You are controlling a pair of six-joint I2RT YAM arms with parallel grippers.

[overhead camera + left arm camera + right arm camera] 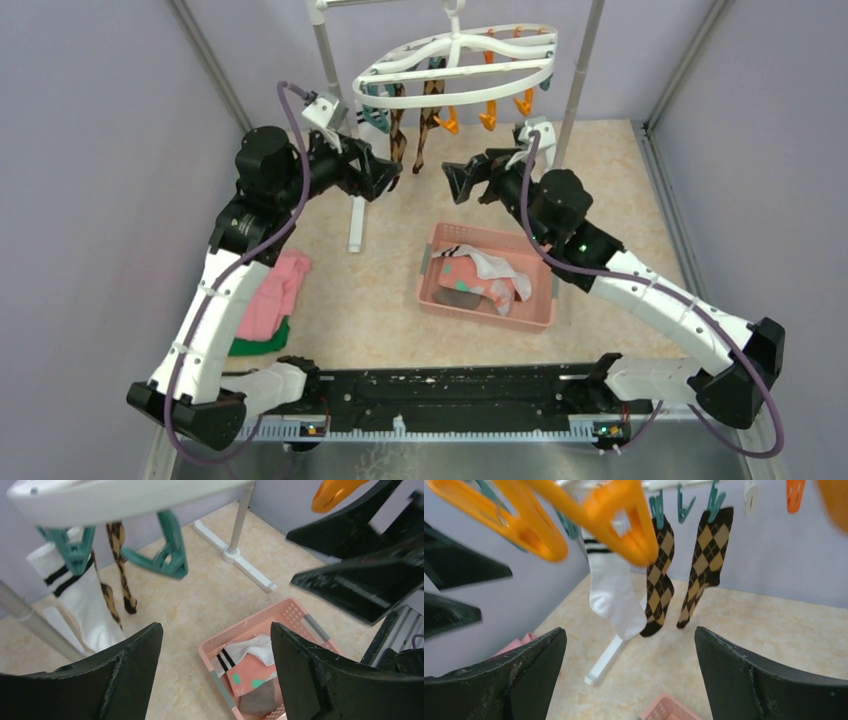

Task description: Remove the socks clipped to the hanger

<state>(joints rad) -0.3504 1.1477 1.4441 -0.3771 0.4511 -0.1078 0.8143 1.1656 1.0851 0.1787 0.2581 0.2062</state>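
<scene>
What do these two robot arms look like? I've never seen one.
Both the left arm and right arm have white shells between round black joints, with a purple cable running alongside. They end in the black left gripper and right gripper, each with two wedge-shaped fingers.

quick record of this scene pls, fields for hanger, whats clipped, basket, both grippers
hanger: white oval rack, orange and teal clips
clipped on: white striped sock, argyle pair
basket: pink, holds several loose socks
left gripper: open, empty, just below hanger
right gripper: open, empty, just below hanger
</scene>
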